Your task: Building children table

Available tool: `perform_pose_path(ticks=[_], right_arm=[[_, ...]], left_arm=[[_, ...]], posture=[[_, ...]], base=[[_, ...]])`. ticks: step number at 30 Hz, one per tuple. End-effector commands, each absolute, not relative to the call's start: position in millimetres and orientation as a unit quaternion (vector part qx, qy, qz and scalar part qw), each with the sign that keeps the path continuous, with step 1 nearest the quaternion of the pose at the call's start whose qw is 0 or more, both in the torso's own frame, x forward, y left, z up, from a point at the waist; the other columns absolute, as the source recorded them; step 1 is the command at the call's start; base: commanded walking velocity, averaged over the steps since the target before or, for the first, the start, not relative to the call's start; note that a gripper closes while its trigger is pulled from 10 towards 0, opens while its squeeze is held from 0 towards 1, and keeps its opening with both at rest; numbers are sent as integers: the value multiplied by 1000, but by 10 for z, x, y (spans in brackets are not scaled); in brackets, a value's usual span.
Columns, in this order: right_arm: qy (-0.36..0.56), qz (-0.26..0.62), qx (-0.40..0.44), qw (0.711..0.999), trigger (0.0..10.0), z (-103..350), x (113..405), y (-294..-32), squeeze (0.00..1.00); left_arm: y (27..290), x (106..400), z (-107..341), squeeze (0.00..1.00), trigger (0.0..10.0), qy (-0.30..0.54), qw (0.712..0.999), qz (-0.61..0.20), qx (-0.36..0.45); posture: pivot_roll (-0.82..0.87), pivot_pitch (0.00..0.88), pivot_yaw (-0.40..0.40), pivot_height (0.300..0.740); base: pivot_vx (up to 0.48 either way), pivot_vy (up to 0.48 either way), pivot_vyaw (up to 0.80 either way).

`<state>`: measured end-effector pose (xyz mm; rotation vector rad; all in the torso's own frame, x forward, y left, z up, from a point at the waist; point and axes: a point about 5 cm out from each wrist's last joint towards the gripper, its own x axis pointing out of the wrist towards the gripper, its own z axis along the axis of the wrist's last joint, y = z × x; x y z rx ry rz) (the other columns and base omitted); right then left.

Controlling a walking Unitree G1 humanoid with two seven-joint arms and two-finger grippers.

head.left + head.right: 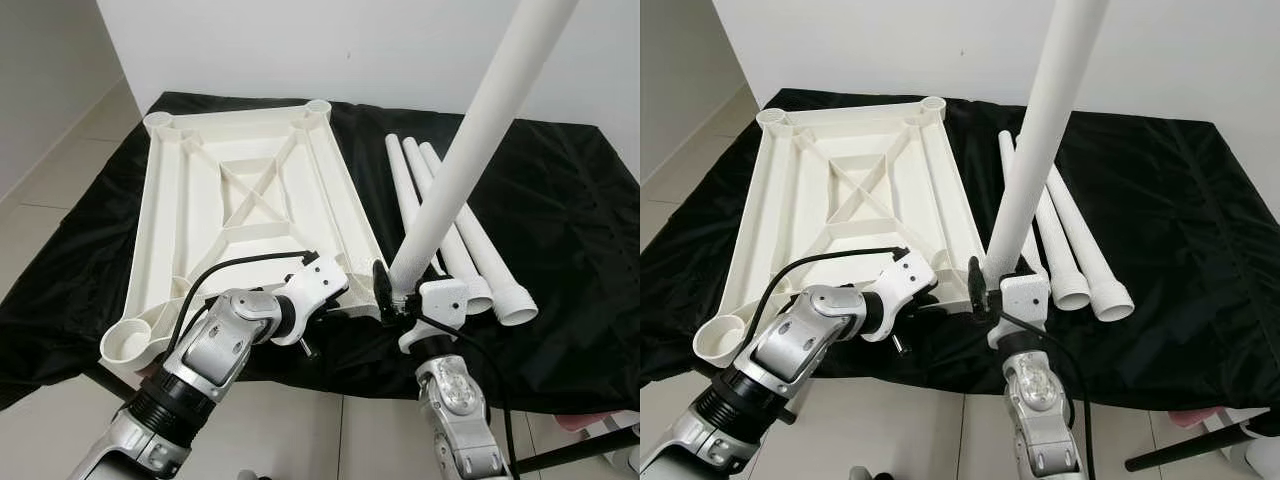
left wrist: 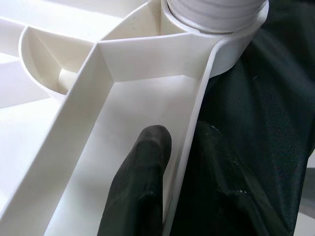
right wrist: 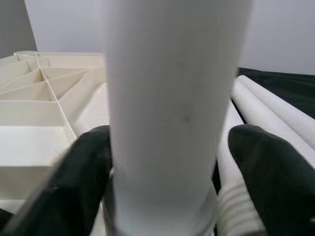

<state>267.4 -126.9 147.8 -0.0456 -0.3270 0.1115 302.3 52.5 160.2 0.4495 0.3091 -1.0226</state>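
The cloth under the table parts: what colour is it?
Black; the cloth shows best in the left eye view.

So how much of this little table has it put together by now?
Early days. The tabletop lies upside down on the black cloth. One leg stands in a near corner socket, between the right end effector's open fingers; the left end effector pinches the rim. Three legs lie unfitted.

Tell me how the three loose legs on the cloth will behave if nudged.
The loose legs are smooth round tubes, so they will probably roll sideways. Their flared ends may make them swing in an arc. They look hollow, likely light and stiff, like the leg at the right pincer.
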Motion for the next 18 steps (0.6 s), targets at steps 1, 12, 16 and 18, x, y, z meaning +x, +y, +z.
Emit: perform_pose_path(ticks=[1, 12, 16, 18], right_arm=[[-135, 45, -24, 990, 10000, 1366, 2661, -1326, 1000], [-135, 82, -30, 987, 10000, 1420, 2713, -1375, 0], [-123, 128, -15, 984, 10000, 1420, 2726, -1342, 0], [-121, 160, -11, 980, 10000, 1450, 2746, -1366, 0]], left_arm=[[517, 3043, 1751, 0, 10000, 114, 845, -475, 216], [509, 3047, 1749, 0, 10000, 114, 846, -474, 214], [511, 3047, 1749, 0, 10000, 114, 846, -474, 214], [513, 3050, 1750, 0, 10000, 114, 846, -474, 214]], posture=[[-94, 132, 45, 740], [-98, 137, 43, 740], [-102, 138, 44, 740], [-101, 139, 44, 740]], base=[[0, 0, 0], [0, 0, 0], [0, 0, 0], [0, 0, 0]])
